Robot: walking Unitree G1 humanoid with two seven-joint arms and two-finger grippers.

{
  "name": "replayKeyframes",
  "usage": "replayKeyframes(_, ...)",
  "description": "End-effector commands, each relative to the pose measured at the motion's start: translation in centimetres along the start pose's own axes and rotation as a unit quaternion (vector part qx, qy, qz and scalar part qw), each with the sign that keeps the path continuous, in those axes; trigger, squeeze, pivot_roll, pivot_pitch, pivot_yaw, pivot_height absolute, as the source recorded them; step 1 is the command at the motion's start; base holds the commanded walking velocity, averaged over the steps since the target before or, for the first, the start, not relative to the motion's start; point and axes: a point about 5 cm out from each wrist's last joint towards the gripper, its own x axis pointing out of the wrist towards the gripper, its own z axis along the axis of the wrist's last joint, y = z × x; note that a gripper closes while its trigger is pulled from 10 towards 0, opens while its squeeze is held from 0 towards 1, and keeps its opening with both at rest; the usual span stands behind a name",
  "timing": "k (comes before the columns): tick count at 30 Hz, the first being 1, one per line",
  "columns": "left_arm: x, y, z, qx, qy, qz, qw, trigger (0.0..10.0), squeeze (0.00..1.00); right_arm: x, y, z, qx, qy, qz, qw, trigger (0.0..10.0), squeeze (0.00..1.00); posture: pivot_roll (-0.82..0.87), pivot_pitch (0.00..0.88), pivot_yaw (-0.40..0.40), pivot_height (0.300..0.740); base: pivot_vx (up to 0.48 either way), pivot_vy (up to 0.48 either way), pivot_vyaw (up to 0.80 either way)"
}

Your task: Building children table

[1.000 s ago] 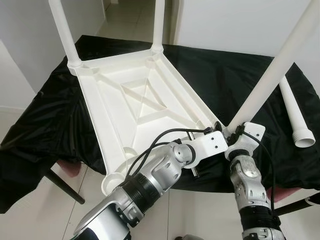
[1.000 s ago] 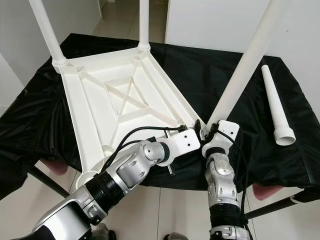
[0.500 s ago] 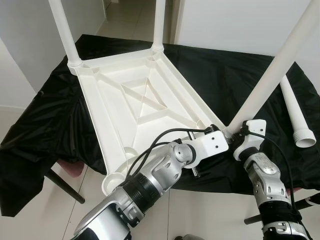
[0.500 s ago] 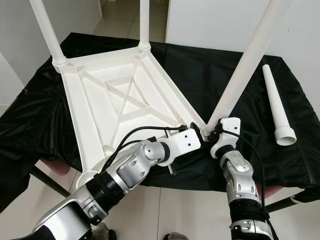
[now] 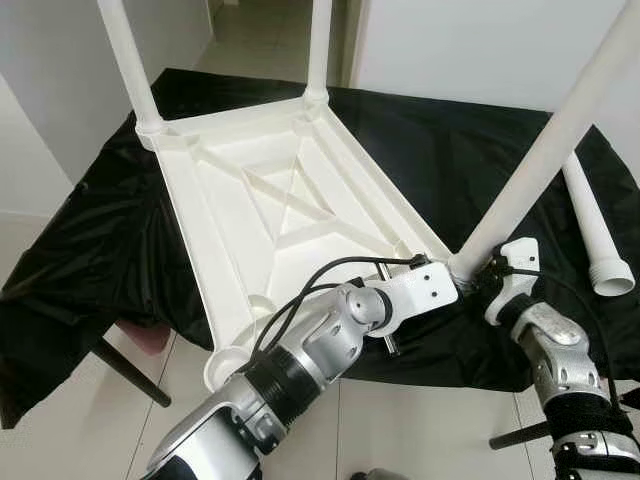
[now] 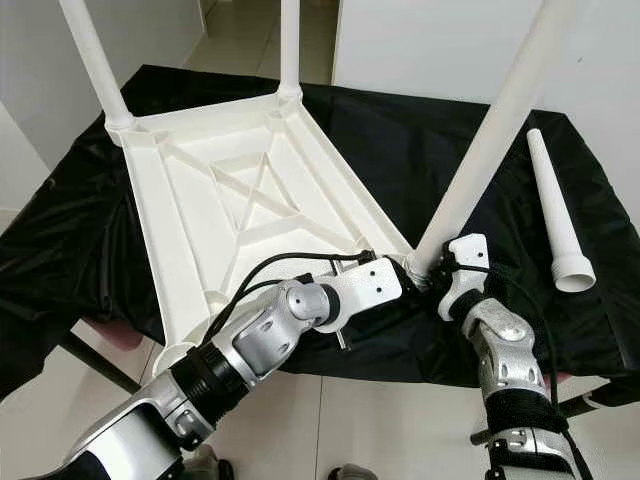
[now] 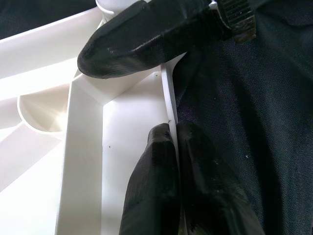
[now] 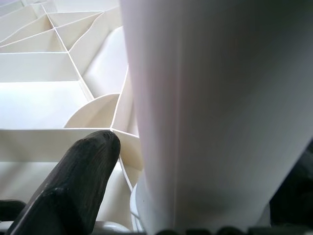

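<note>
The left gripper (image 7: pixel 171 147) pinched the tabletop (image 5: pixel 270 200) rim; the right gripper (image 6: pixel 440 270) clasped the leg (image 6: pixel 490 140), which could tip from its socket if released early.

Both silver arms are extended forward and converge. The left end effector (image 7: pixel 172 147) is seen pinched shut on a thin white edge; the right end effector (image 6: pixel 440 272) is pressed against a white leg.
</note>
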Motion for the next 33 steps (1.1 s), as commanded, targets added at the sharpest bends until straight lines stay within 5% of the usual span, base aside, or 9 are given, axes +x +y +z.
replayKeyframes(1, 0.1, -0.8, 0.3, 0.018, 0.0, -0.024, 1.0, 10.0, 0.0, -0.3, 0.5, -1.8, 0.013, 0.04, 0.028, 0.999, 10.0, 0.0, 0.02, 0.038, 0.007, 0.74, 0.0, 0.0, 0.0)
replayKeyframes(15, 0.1, -0.7, 0.2, 0.021, 0.003, -0.023, 1.0, 10.0, 0.0, -0.1, -1.4, -2.7, 0.029, 0.068, -0.01, 0.997, 10.0, 0.0, 0.03, 0.035, 0.006, 0.74, 0.0, 0.0, 0.0)
replayKeyframes(16, 0.1, -0.7, 0.1, 0.02, 0.003, -0.022, 1.0, 10.0, 0.0, 0.0, -1.3, -3.0, 0.04, 0.072, -0.01, 0.997, 3.1, 0.0, 0.03, 0.035, 0.006, 0.74, 0.0, 0.0, 0.0)
replayKeyframes(18, 0.1, -0.6, 0.1, 0.02, 0.004, -0.021, 1.0, 10.0, 0.0, 0.0, -1.2, -3.2, 0.042, 0.074, -0.007, 0.996, 0.0, 0.0, 0.03, 0.035, 0.005, 0.74, 0.0, 0.0, 0.0)
replayKeyframes(33, 0.1, -0.7, 0.2, 0.022, 0.002, -0.023, 0.999, 10.0, 0.0, -0.1, -0.6, -4.6, 0.055, 0.112, -0.029, 0.992, 0.0, 0.0, 0.03, 0.031, 0.001, 0.74, 0.0, 0.0, 0.0)
